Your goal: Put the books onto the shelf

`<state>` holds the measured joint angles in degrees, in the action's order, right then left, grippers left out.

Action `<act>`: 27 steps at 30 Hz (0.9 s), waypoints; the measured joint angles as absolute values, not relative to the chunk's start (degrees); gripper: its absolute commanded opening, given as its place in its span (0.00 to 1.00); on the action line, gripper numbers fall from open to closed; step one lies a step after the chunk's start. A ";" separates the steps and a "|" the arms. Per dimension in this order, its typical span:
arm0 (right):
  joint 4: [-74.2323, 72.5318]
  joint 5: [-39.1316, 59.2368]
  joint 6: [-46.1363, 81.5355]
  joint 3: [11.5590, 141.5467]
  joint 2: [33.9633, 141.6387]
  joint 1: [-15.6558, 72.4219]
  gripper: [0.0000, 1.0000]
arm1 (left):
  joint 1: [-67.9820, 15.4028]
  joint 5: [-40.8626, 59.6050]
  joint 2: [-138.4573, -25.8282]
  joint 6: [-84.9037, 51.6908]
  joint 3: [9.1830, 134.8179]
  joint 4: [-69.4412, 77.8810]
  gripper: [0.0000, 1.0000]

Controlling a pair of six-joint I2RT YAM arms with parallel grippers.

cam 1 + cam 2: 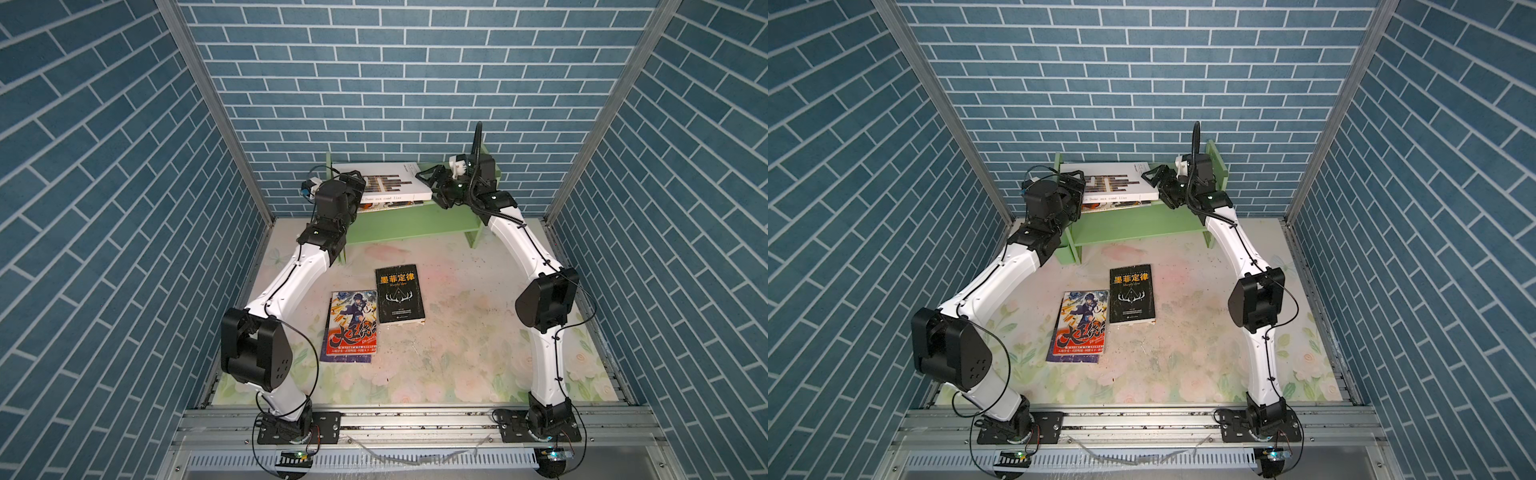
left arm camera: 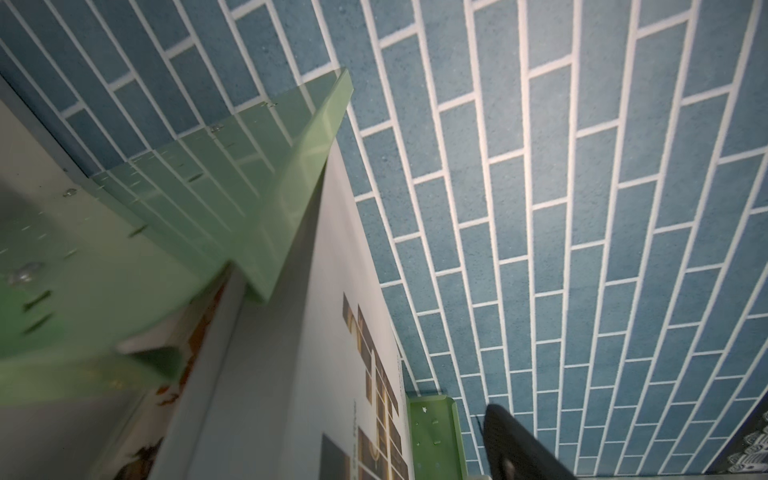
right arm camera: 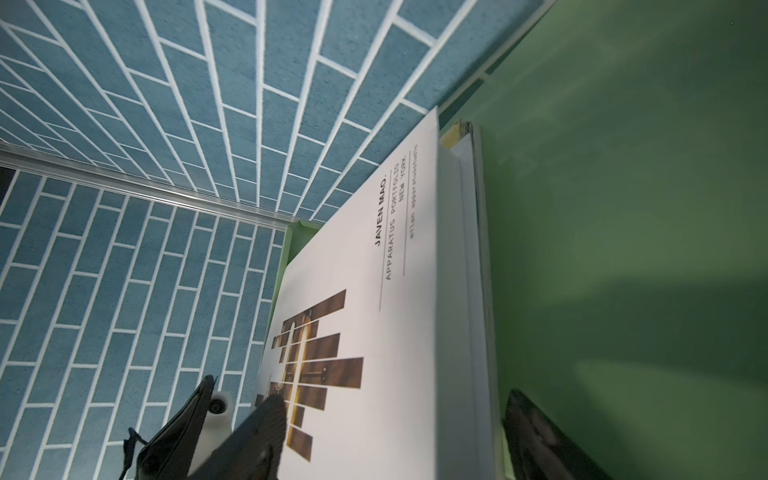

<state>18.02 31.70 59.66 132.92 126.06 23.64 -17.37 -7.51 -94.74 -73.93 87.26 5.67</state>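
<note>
At the left end of the shelf (image 1: 411, 220), in both top views: left gripper (image 1: 358, 187), up against the short edge of the white book (image 1: 386, 180). Shows only one finger (image 2: 519, 444) to its wrist camera, clear of the cover; hides the other, but is spread wide.

Forward of it, toward the arm bases and well apart from both grippers: illustrated book (image 1: 352, 324), flat on the table (image 1: 457, 365), long axis front to back with a slight lean. Lies on the left arm's side; judged the easier reach for that arm, from above, jaws across the short width.

Mid-scene, on the upper tier: white book flat atop colourful volumes (image 1: 386, 204), long axis along the shelf. Looks placed. Ahead of the shelf, just right of the illustrated book and apart from it: black book (image 1: 400, 294), also front to back, roughly midway between the arms, favouring neither.

At the right end: right gripper (image 1: 430, 189), jaws wide apart, holding nothing. Straddles the stack's end, with one finger (image 3: 266, 424) over the white cover and green showing between the other and the stack.
</note>
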 measured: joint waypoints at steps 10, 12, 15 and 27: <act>17.98 31.70 59.66 133.60 126.13 23.68 0.83 | -14.70 -9.41 -94.35 -73.71 90.13 -4.95 0.97; 18.00 31.70 59.68 133.95 126.28 23.73 0.83 | -14.48 -8.99 -94.35 -73.58 91.72 -7.84 0.97; 17.87 31.70 59.70 135.39 126.85 23.81 0.82 | -13.78 -7.42 -94.35 -73.49 94.13 -10.90 0.97; 17.47 31.70 59.70 136.33 127.31 24.12 0.82 | -7.68 -2.28 -93.95 -66.06 96.84 -19.16 0.98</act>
<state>17.47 31.70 59.70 136.33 127.31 24.12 -7.68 -2.28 -93.95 -66.06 96.84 -19.16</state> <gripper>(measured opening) 0.824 0.975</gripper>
